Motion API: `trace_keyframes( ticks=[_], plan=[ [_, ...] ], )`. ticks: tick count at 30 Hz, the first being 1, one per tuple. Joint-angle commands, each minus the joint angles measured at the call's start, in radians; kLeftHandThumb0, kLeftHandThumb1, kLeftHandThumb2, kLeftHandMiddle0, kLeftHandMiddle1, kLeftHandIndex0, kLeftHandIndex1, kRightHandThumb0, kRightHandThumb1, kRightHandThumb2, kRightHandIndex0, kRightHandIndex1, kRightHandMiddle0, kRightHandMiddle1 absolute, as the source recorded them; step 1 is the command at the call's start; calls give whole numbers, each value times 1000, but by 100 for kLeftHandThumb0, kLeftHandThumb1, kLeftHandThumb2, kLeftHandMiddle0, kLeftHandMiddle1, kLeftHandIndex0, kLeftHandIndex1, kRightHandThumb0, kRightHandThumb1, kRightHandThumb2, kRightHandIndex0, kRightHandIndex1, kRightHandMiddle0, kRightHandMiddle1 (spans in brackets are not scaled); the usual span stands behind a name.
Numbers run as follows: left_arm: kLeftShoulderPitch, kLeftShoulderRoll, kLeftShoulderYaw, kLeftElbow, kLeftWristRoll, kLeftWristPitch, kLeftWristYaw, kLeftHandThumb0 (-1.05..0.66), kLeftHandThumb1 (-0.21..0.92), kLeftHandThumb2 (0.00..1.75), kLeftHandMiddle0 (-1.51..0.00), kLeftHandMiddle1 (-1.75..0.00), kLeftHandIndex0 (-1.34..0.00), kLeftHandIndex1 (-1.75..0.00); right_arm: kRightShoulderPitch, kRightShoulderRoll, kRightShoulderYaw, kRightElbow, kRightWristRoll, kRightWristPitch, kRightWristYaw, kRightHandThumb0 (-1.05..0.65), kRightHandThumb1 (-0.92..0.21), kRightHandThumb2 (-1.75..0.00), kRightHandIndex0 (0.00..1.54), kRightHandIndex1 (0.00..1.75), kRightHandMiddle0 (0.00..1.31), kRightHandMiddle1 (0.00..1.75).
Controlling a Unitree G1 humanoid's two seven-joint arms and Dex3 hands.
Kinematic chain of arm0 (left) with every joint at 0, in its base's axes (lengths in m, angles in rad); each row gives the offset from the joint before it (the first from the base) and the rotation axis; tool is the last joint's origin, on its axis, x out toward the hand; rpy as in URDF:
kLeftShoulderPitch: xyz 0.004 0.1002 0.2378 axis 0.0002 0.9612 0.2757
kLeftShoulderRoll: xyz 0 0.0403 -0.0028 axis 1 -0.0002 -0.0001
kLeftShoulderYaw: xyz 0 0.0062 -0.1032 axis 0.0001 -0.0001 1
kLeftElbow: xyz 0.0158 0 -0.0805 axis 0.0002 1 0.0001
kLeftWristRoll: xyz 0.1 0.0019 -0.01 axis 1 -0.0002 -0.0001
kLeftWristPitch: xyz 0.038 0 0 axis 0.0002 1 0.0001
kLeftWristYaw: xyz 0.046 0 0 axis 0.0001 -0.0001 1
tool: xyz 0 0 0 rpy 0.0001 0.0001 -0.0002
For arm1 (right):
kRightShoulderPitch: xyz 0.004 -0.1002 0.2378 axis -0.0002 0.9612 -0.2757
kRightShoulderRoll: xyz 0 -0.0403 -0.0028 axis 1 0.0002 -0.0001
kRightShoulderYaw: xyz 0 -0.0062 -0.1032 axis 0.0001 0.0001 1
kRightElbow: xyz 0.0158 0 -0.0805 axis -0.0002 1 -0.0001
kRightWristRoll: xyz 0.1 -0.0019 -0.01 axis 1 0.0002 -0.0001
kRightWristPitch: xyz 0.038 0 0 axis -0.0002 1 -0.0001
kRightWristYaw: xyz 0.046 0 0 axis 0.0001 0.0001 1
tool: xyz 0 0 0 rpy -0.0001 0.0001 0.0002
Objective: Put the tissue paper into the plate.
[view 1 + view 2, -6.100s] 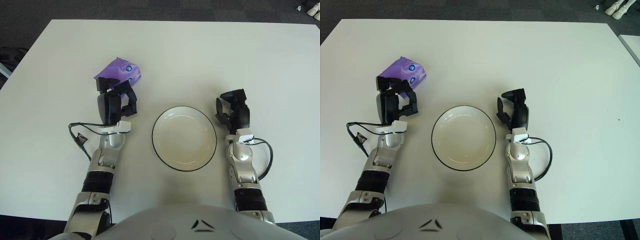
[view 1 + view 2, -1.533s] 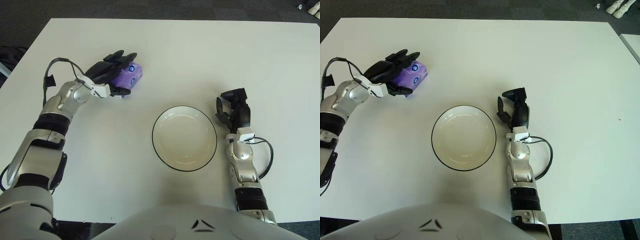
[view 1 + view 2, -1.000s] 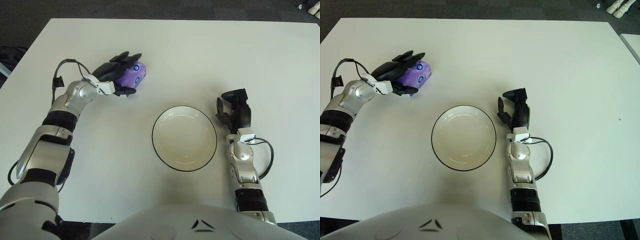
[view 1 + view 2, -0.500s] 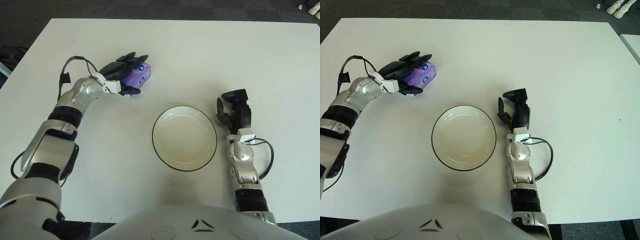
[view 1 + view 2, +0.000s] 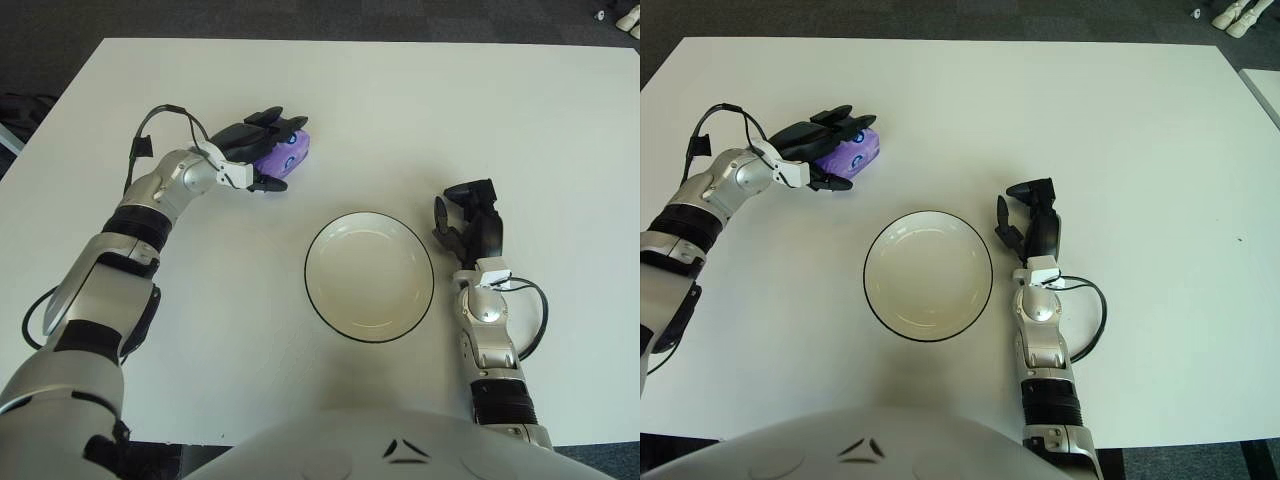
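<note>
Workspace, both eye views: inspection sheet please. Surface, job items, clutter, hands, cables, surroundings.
Surface: white table, no marks seen.
Job's things: purple tissue pack far left of the plate; plate holds nothing.
Clutter: nothing seen.
Hands: left hand wrapped over the tissue pack, fingers draped on top. Right hand idle, right of the plate, fingers loosely curled, holding nothing.
Cables: black cable looped above the left wrist; black cable looped beside the right forearm.
Surroundings: dark floor beyond the table; white objects at the top right corner.
</note>
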Motion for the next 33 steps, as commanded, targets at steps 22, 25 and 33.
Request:
trace_keyframes(
  ticks=[22,25,33],
  plan=[
    [95,-1,-101,-105,134,120,-51,-77,33,89,-5,-3,0,-45,65,4,-22,81,15,36,-6,-36,-80,-69,51,124,26,175],
    [95,1,-114,-110,153,133,-56,-77,34,89,-6,-5,0,-48,63,8,-25,84,17,32,-9,-37,-76,-75,52,126,28,175],
    [74,7,-155,-106,185,140,-95,-79,37,86,-7,-9,0,-50,63,15,-29,80,19,34,-16,-38,-70,-84,54,129,32,175]
  ],
)
